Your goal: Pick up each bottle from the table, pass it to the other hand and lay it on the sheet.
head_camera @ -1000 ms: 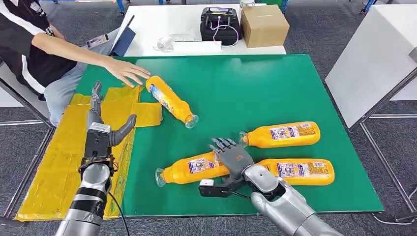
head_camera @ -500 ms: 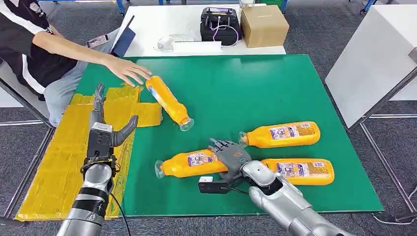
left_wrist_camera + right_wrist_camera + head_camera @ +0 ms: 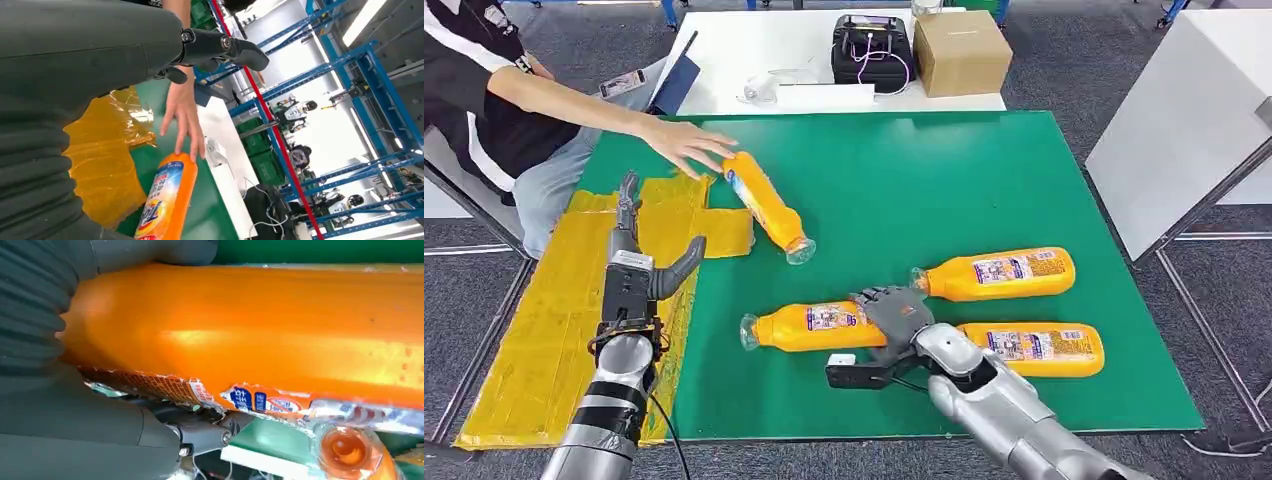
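Several orange bottles lie on the green table (image 3: 944, 170). My right hand (image 3: 896, 314) grips the nearest bottle (image 3: 814, 327) by its thick end; the right wrist view has that bottle (image 3: 260, 335) pressed into the palm, with a dark finger (image 3: 200, 434) curled under it. Two more bottles lie to the right, one (image 3: 999, 273) farther off and one (image 3: 1036, 348) nearer. A person's hand (image 3: 686, 147) touches a fourth bottle (image 3: 766, 205) beside the yellow sheet (image 3: 534, 340). My left hand (image 3: 639, 265) stands open above the sheet, holding nothing.
A person sits at the table's far left corner, arm (image 3: 564, 100) stretched over the sheet. Behind the green table, a white table carries a cardboard box (image 3: 961, 50) and a black device (image 3: 871, 45). Another white table (image 3: 1184, 120) stands to the right.
My right hand has closed round the near bottle's thick end, and the bottle has shifted away from the table's front edge. The person's hand has nudged the far bottle. My left hand hardly moved.
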Available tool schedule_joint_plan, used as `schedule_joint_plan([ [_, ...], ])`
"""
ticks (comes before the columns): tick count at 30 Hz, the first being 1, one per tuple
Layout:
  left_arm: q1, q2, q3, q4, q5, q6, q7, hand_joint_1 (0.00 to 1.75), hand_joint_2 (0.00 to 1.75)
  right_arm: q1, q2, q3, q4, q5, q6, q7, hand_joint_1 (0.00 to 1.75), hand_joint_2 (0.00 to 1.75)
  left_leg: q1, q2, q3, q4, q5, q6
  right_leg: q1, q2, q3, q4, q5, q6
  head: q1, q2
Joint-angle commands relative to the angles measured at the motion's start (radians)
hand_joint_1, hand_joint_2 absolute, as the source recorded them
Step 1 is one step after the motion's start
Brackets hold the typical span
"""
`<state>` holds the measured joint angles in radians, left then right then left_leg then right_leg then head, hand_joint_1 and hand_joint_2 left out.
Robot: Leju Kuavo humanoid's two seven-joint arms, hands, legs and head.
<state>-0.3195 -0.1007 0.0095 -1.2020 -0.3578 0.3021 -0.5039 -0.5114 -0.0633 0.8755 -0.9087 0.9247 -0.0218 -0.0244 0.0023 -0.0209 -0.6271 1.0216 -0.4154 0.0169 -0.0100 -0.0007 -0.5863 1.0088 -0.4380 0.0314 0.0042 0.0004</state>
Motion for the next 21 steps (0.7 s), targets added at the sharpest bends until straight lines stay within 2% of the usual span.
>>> schedule_joint_plan([
  [1, -0.005, -0.01, -0.002, 0.018, 0.0, -0.007, 0.012, 0.0, 1.75, 0.038, 0.022, -0.06, -0.033, 0.034, -0.096, 0.056, 1.75, 1.75, 0.001, 0.001, 0.002, 0.0, -0.001, -0.001, 0.001, 0.0, 0.003, -0.001, -0.001, -0.001, 0.0, 0.0],
  [8, 0.054, -0.017, -0.043, -0.103, -0.007, -0.037, 0.055, 0.0, 1.75, 0.204, 0.082, -0.294, -0.325, 0.075, -0.312, 0.052, 1.75, 1.75, 0.001, 0.001, 0.0, 0.001, -0.001, -0.001, 0.001, 0.0, 0.001, 0.0, -0.001, -0.001, 0.0, 0.0],
  [21, 0.059, -0.015, -0.051, -0.112, -0.007, -0.039, 0.058, 0.0, 1.75, 0.212, 0.082, -0.311, -0.333, 0.077, -0.307, 0.041, 1.75, 1.75, 0.001, 0.001, 0.002, 0.0, -0.001, -0.001, 0.001, -0.001, 0.003, -0.002, -0.001, -0.001, 0.0, 0.0],
])
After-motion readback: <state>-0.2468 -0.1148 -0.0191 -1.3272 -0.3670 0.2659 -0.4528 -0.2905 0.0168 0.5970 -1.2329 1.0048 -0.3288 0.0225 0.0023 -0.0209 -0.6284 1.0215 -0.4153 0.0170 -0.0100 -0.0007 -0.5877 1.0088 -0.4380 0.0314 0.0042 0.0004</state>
